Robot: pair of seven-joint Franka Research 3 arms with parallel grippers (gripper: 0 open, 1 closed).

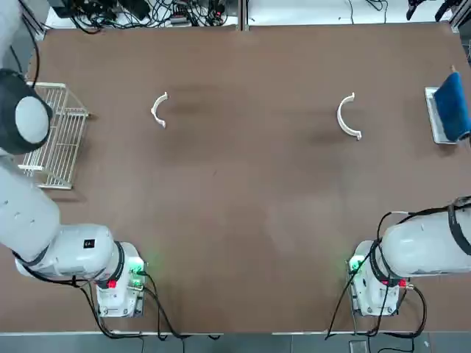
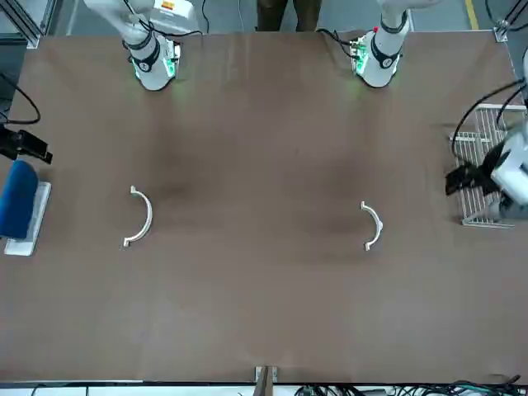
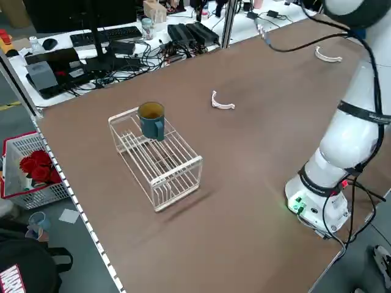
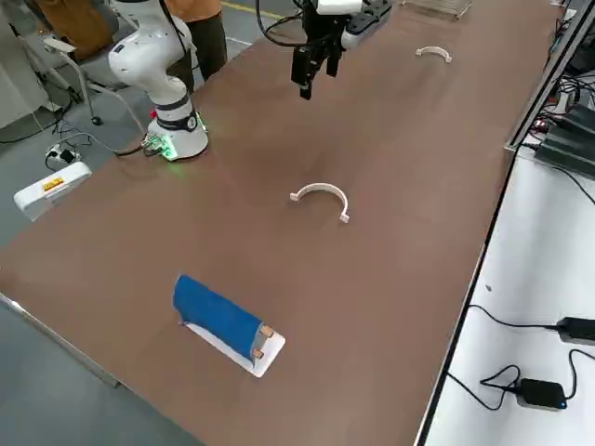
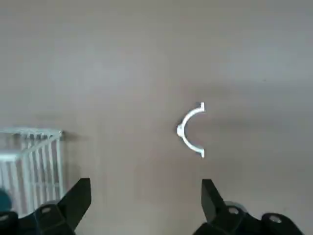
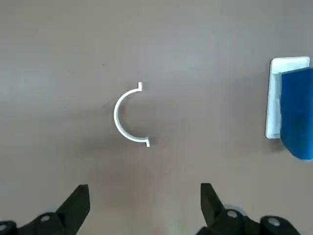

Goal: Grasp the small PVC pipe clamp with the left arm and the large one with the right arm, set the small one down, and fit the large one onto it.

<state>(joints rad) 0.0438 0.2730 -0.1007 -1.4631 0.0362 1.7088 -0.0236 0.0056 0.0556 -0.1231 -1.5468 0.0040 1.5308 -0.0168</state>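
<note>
The small PVC pipe clamp lies flat on the brown table, on the left arm's side toward the far edge; it also shows as the small clamp in the left wrist view. The large one lies on the right arm's side, and again as the large clamp in the right wrist view. My left gripper hangs high over the table near the wire rack, open and empty, well short of the small clamp. My right gripper also hangs high, open and empty, short of the large clamp.
A white wire rack stands at the table's left edge with a teal mug on top. A blue block on a white tray sits at the right edge. Cables and equipment lie beyond the far edge.
</note>
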